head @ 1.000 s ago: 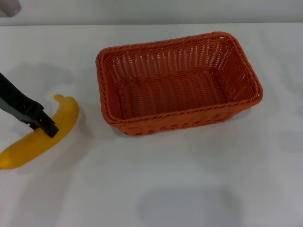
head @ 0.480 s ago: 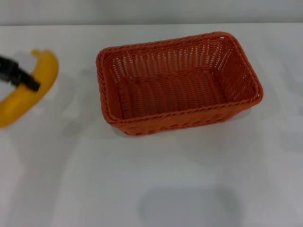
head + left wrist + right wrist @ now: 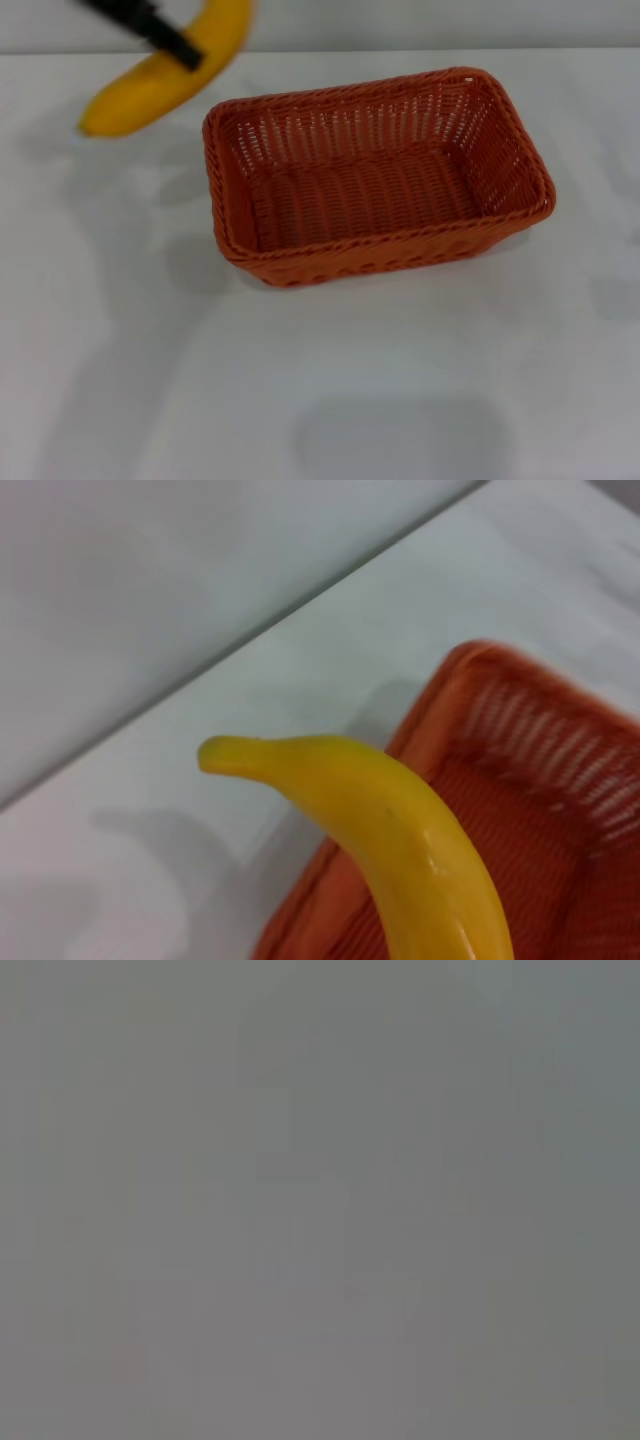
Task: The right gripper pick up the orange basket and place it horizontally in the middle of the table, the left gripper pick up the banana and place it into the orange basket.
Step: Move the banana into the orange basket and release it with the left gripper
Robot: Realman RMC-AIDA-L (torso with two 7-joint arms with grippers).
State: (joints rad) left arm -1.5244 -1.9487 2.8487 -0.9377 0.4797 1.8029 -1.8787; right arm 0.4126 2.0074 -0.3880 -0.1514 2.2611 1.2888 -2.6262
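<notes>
The orange basket [image 3: 375, 175] lies lengthwise across the middle of the white table [image 3: 320, 400], open side up and with nothing in it. The yellow banana [image 3: 165, 75] hangs in the air above the table's far left, just beyond the basket's left corner, with my left gripper [image 3: 175, 45] shut on its middle. In the left wrist view the banana [image 3: 400, 830] fills the foreground, and the basket [image 3: 520, 810] lies below and behind it. My right gripper is out of view, and its wrist view shows only plain grey.
A grey wall [image 3: 400, 20] runs behind the table's far edge. Bare white tabletop surrounds the basket in front and on both sides.
My left gripper has lifted the banana off the table at the left and carried it up and toward the basket's far left corner. The basket has not moved.
</notes>
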